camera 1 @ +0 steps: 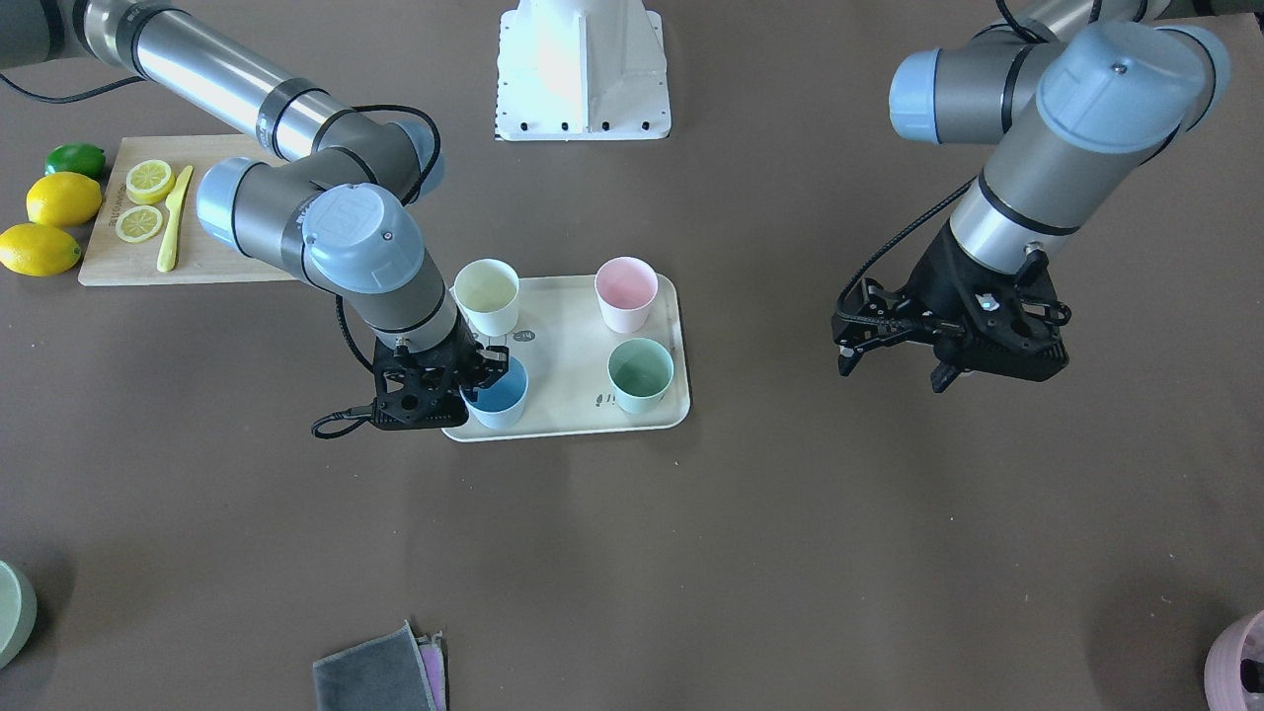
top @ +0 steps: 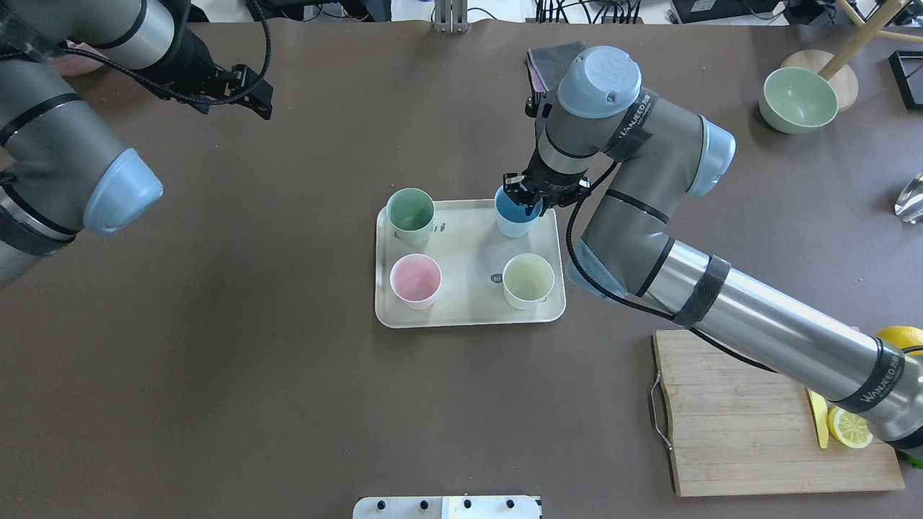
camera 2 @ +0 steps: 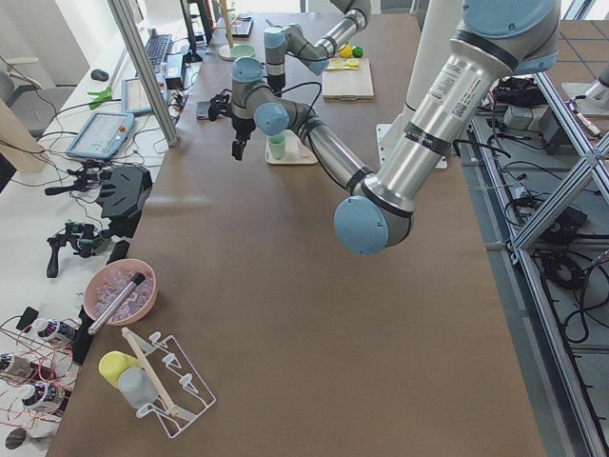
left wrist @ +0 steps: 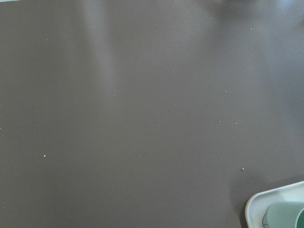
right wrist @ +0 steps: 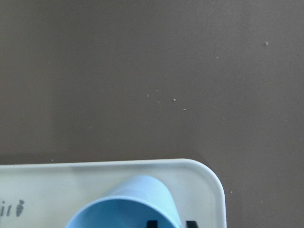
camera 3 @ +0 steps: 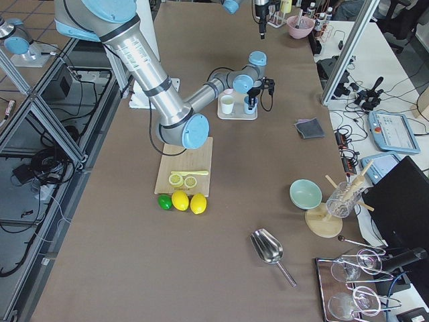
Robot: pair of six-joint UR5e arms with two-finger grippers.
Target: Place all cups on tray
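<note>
The cream tray lies mid-table and holds all four cups: pale yellow, pink, mint green and light blue. My right gripper is over the light blue cup, which stands in a tray corner. Its fingertips show close together at the cup's rim, opening to let go of the wall. My left gripper hangs open and empty over bare table, well away from the tray. The left wrist view shows only a tray corner and the mint cup.
A wooden cutting board with lemon slices and a yellow knife lies by whole lemons and a lime on my right. A sage bowl, a folded cloth and a mauve pot sit at the far edge.
</note>
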